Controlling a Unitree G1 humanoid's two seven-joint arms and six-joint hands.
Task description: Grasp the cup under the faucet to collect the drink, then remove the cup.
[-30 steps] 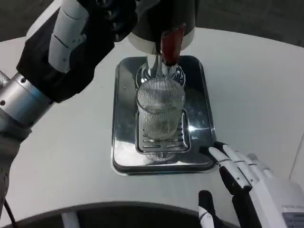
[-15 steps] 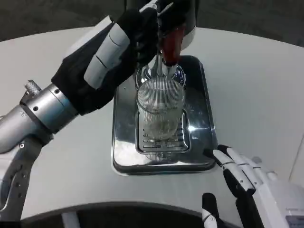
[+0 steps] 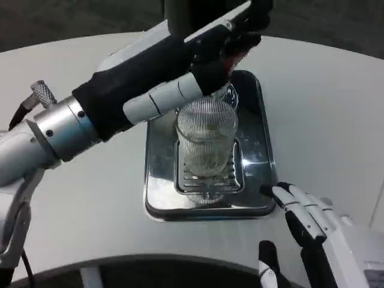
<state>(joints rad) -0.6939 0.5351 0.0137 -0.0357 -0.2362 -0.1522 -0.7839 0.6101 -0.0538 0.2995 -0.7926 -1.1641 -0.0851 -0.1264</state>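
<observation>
Cup (image 3: pixel 206 139), a ribbed clear glass, stands upright on the slotted grate (image 3: pixel 209 180) of a shiny metal drip tray (image 3: pixel 157 195), directly below the dispenser's red tap lever (image 3: pixel 239 55). A little pale liquid seems to lie in the bottom of it, though the ribbing makes this hard to judge.

Left hand (image 3: pixel 231 33) is up at the top of the view, at the dispenser, with its fingers (image 3: pixel 255 18) reaching around the red lever; whether they press or grip it I cannot tell, since the dark back of the hand covers the contact. Its black sleeve and silver forearm (image 3: pixel 54 129) slant down to the left, crossing above the rear left part of the tray.

Right hand (image 3: pixel 312 219) lies low at the near right, fingers spread and holding nothing, its fingertips (image 3: pixel 277 191) just beside the tray's near right corner and apart from the cup.

Tray and cup sit on the white counter (image 3: pixel 324 114), whose curved near edge shows at the bottom.
</observation>
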